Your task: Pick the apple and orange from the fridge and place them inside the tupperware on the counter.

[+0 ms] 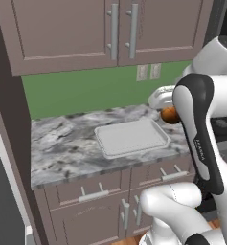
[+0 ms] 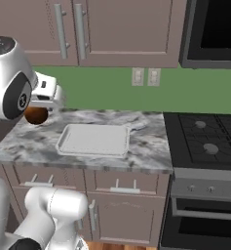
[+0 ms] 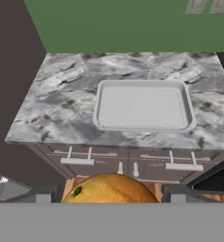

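Between my two finger tips, at the bottom middle of the hand view, sits the orange (image 3: 108, 189), so my gripper (image 3: 109, 193) is closed on it. It strikes me as firm, light and smooth-skinned, apt to roll or slip if squeezed off-centre, so I judge the widest part of the ball the right place to pinch.

Above it in that frame lies the tupperware (image 3: 144, 124), with nothing in it, in the middle of the counter (image 3: 61, 99), with drawer fronts below.

From the left base view my own forearm covers most of the hold; the orange (image 1: 169, 115) peeks out at centre right, beyond the tray's right end. From the right base view it (image 2: 36, 115) hangs at middle left, under the white hand, left of the tupperware (image 2: 63, 146) and above the counter's left end.
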